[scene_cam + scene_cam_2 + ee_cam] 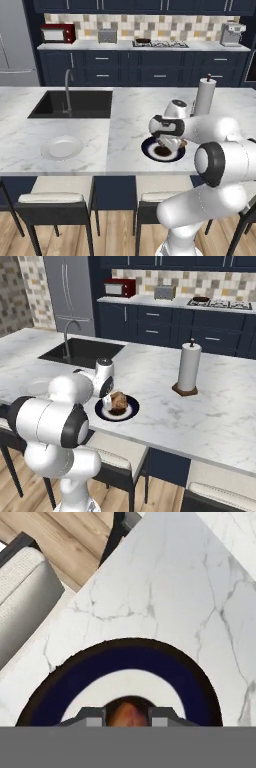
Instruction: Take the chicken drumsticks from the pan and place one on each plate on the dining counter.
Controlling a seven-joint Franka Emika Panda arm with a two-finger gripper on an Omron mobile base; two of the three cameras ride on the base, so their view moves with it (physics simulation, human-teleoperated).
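Drumstick [119, 401] over right plate [131, 411]; other plate [61, 148] left.

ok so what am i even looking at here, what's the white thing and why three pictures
The white thing is a robot arm on a rolling base, in a computer-rendered kitchen. Two pictures come from cameras on the base, behind the arm to its left and right. The third comes from a camera on the hand, looking down along the claw.

The arm reaches over the dining counter, a long marble top with a black sink and a paper towel roll. Two plates lie on it: a white plate with nothing on it, and a dark plate under the hand.

The claw is shut on a chicken drumstick, an orange-brown lump held just over the dark plate.
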